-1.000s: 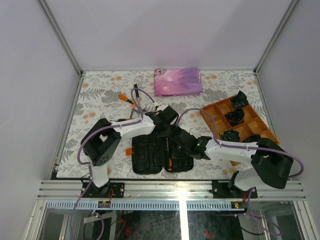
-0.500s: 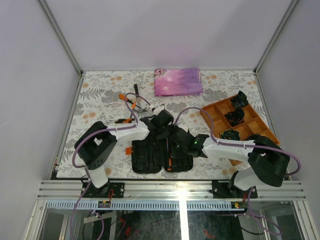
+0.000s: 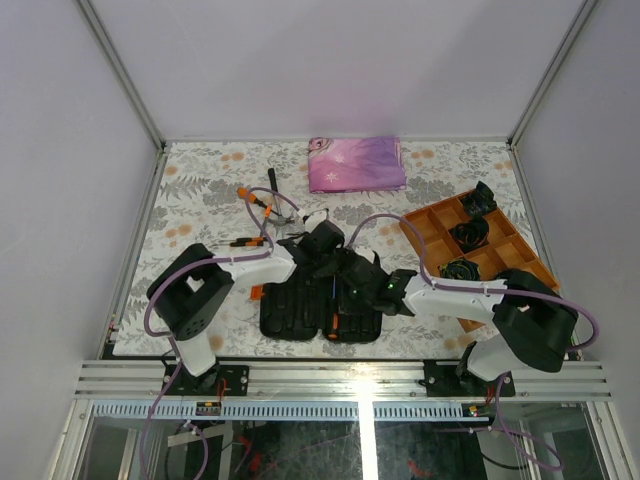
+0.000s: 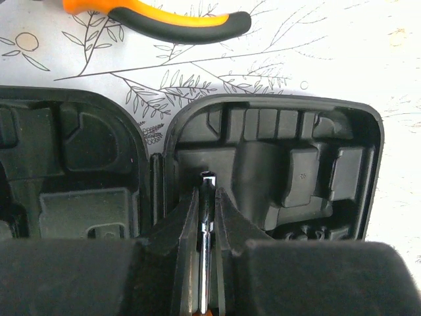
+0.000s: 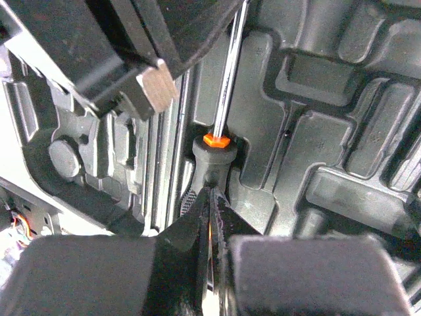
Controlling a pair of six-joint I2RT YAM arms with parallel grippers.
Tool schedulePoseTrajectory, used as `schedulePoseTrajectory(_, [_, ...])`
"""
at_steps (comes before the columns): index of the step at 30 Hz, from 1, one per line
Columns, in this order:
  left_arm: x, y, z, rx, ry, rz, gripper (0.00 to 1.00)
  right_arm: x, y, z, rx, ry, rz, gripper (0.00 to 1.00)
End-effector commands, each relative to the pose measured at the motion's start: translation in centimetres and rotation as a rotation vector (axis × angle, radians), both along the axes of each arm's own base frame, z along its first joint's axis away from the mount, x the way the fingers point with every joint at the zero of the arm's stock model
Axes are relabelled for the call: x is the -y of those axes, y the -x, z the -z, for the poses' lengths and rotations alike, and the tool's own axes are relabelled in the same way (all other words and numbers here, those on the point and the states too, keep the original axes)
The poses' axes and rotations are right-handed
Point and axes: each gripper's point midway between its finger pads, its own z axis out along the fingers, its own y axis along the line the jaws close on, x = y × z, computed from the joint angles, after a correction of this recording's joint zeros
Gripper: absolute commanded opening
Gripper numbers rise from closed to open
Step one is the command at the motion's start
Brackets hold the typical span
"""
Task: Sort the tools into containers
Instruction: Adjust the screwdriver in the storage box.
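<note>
The black tool case (image 3: 290, 315) lies open at the near middle of the table, its moulded slots (image 4: 296, 171) showing. My left gripper (image 4: 208, 192) is shut on the bare metal shaft of a screwdriver (image 4: 207, 220) over the case's hinge. In the right wrist view the screwdriver's black handle with an orange collar (image 5: 214, 155) rests in a slot. My right gripper (image 5: 212, 192) is shut, its tips touching the top of that handle. From above, the left gripper (image 3: 318, 262) and right gripper (image 3: 352, 292) meet over the case. Orange-and-black pliers (image 4: 171, 20) lie just beyond it.
More tools lie on the floral cloth at the left: pliers (image 3: 250, 197), a small screwdriver (image 3: 245, 241) and a slim hammer (image 3: 272, 182). A folded pink-purple cloth (image 3: 357, 163) is at the back. An orange divided tray (image 3: 436, 222) with black coiled bundles stands at the right.
The left gripper stayed over the case with the screwdriver. The right gripper stayed at the handle, fully closed. The case shifted slightly left.
</note>
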Motion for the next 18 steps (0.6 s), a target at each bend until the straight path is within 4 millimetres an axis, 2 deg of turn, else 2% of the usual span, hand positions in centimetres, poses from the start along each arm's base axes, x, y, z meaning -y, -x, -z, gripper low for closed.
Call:
schedulePoseTrajectory(1, [-6.5,8.4,8.4,-0.307,-0.248,0.072,0.00,9.8,3.3,6.4,-0.068,0.360,-0.010,0.02])
schedulePoseTrajectory(6, [-5.1,7.6,6.7,-0.252,-0.203,0.162,0.00,4.8,2.1,1.0,0.061,0.047,-0.087,0.12])
schedulePoseTrajectory(10, [-4.2,7.3,5.6,-0.221,-0.181,0.213,0.00,2.6,1.6,-2.7,0.120,-0.073,-0.134,0.26])
schedulePoseTrajectory(14, [-3.5,7.2,5.0,-0.210,-0.163,0.250,0.00,2.2,1.1,-5.0,0.173,-0.129,-0.124,0.34])
schedulePoseTrajectory(18, [-3.0,7.1,4.0,-0.192,-0.138,0.270,0.07,4.7,-0.1,-5.9,0.236,-0.068,-0.012,0.35])
